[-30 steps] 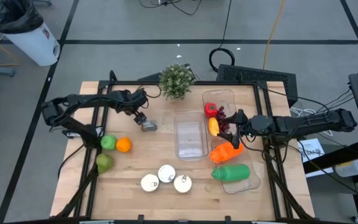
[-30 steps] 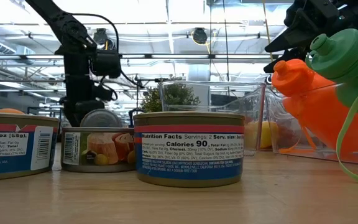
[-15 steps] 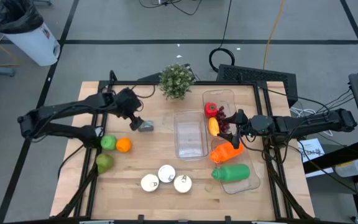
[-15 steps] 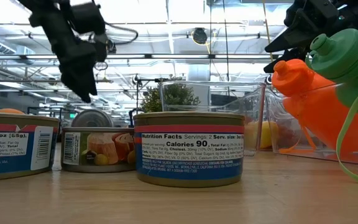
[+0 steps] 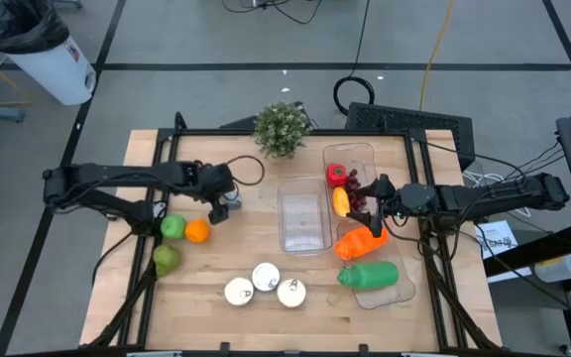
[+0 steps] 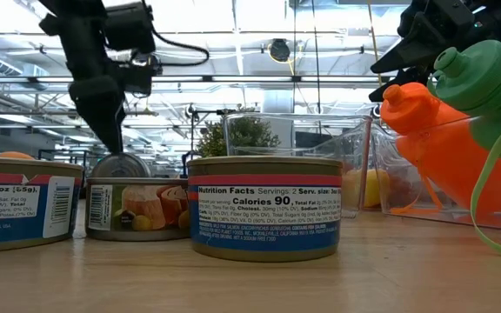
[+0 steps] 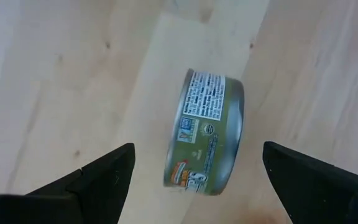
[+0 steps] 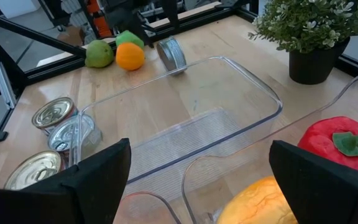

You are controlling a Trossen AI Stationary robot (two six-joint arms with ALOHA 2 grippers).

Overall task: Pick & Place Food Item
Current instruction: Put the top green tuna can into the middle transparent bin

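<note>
Moved since a second ago: the left arm swings in from the table's left edge, and we now find the left gripper (image 5: 220, 201) directly above the tipped can (image 7: 207, 133); the can itself sits a little farther from the clear tray (image 5: 302, 215) than before. The right arm holds its place.

Landmark: the clear tray, empty, at mid-table.

1. Table (image 5: 266, 317), wood, bearing all items.
2. Second clear bin (image 5: 360, 152), just right of the tray, holding the red pepper (image 5: 336, 175), a yellow fruit (image 5: 341, 201), and grapes; the orange and green bottles are in another bin in front.
3. Right gripper (image 5: 370, 197), over that bin just right of the tray, fingers spread, idle.
4. Left gripper, left of the tray, fingers spread wide, nothing pinched.
5. Tipped can, lying on its side on the wood left of the tray, framed between the left fingers in the wrist view, apart from both.
6. Three upright cans (image 5: 265, 285), in front of the tray.
7. A green apple, a pear and an orange (image 5: 197, 231), farther left of the tray than the tipped can.

Step in hand, as we judge it: the reach for the can, grasp not yet made. The next move calls for lowering until the fingers straddle the can's rounded wall, then pressing together gently, since a can on its side may roll.
</note>
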